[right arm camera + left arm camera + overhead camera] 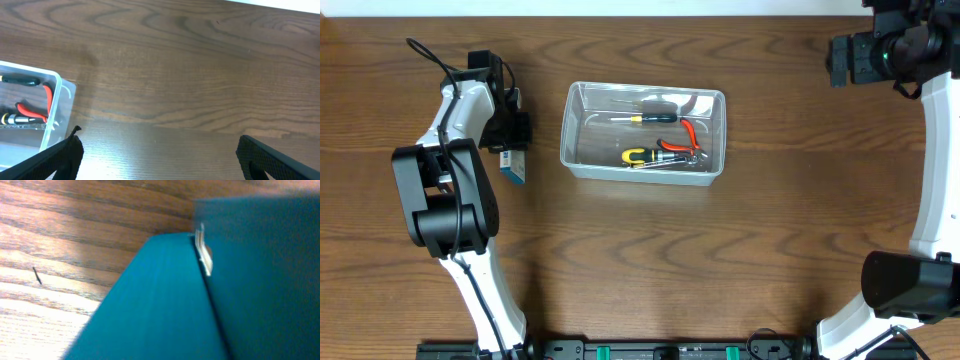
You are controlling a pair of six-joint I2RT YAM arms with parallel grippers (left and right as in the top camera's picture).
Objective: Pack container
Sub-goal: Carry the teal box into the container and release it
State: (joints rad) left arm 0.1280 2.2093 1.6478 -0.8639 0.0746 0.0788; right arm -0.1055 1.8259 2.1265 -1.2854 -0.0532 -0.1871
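The container (594,136) sits mid-table, holding a screwdriver (655,116), red pliers (690,135) and a yellow-handled tool (642,157). To its left, the left gripper (511,138) hangs over a small blue box (514,168), perhaps touching it; I cannot tell its grip. The right gripper (157,150) is spread wide, well apart

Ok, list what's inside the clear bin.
A black-and-yellow screwdriver, red-handled pliers and a yellow-handled tool lie in the bin. Their overlapping tips hide that tool's type.
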